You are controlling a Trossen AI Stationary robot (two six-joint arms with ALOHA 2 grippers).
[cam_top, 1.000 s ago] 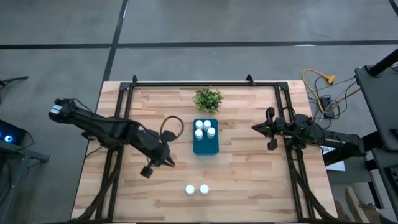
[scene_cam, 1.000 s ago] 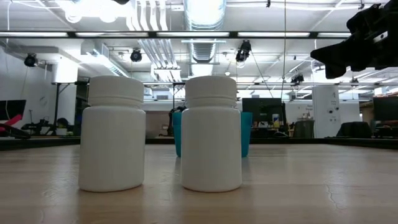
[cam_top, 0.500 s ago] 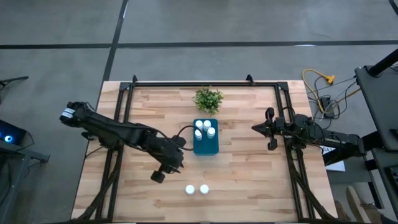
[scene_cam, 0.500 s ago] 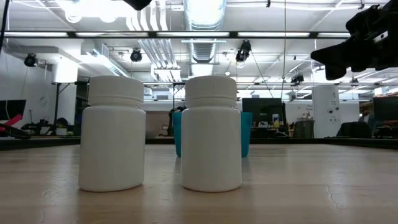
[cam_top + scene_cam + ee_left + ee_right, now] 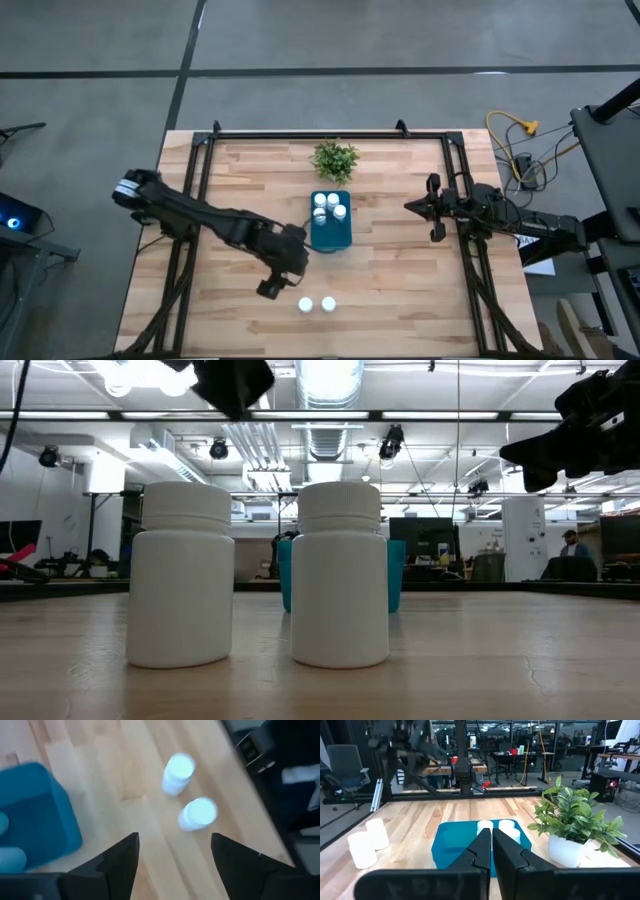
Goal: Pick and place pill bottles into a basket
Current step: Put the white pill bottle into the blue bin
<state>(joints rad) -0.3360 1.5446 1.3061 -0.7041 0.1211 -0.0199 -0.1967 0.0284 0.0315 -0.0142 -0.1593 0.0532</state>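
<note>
Two pill bottles (image 5: 316, 304) stand upright on the table (image 5: 400, 290), just beside each other, near the front edge; the others sit in the basket (image 5: 330, 234). The left gripper (image 5: 172, 851) hovers between basket and pair, jaws spread and empty. Because the two stand so close, I think a finger could knock one over when it descends. The plant (image 5: 335, 158) stands behind the basket, out of the way. The right gripper (image 5: 491, 846) waits at the right side, jaws pressed together.
</note>
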